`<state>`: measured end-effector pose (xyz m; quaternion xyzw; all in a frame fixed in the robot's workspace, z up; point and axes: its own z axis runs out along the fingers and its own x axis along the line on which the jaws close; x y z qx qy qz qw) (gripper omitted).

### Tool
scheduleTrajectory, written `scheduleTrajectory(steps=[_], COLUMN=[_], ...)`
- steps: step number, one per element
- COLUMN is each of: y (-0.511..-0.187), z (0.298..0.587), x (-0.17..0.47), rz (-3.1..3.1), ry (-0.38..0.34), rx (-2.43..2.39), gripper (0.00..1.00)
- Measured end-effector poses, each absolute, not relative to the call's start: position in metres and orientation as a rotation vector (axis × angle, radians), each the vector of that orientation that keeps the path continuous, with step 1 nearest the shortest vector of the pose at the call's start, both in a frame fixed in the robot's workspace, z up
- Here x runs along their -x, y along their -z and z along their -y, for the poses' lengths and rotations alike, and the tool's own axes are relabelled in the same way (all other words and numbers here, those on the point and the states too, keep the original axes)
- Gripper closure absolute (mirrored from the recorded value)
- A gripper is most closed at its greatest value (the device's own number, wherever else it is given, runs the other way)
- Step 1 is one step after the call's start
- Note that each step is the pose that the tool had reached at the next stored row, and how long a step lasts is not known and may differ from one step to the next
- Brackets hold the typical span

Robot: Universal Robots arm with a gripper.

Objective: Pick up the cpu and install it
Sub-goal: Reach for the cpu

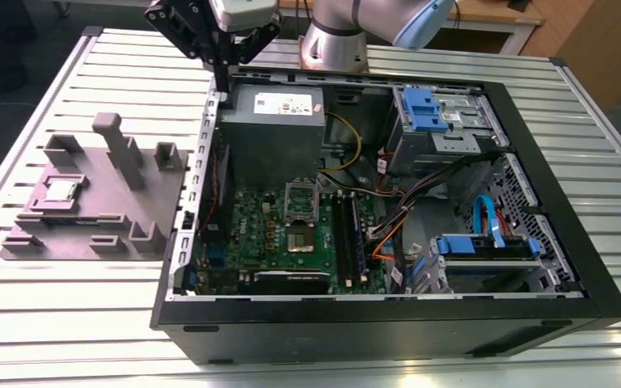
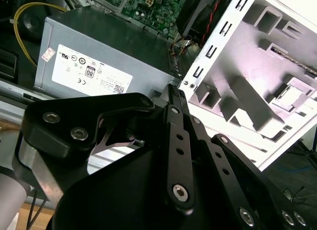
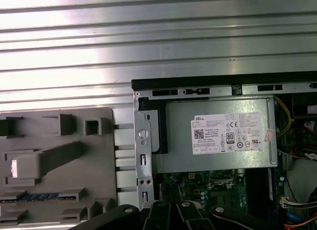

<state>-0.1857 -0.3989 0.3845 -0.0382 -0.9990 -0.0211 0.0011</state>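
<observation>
Fingers of the gripper (image 1: 224,81) are pressed together on nothing, above the computer case (image 1: 397,327) corner beside the power supply (image 1: 272,133). The cpu (image 1: 62,191) lies on the grey fixture (image 1: 127,218) near the table (image 1: 52,323) edge on the exterior view's left, well apart from the gripper.

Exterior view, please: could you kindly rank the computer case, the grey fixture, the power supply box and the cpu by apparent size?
Largest to smallest:
1. computer case
2. grey fixture
3. power supply box
4. cpu
No two look alike in size here.
</observation>
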Motion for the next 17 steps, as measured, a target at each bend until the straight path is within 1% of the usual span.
scheduleTrajectory(steps=[17], y=[-0.3843], z=[0.3989], x=[0.1914], rz=[3.136], ry=[0.066], rx=[0.120], gripper=[0.90])
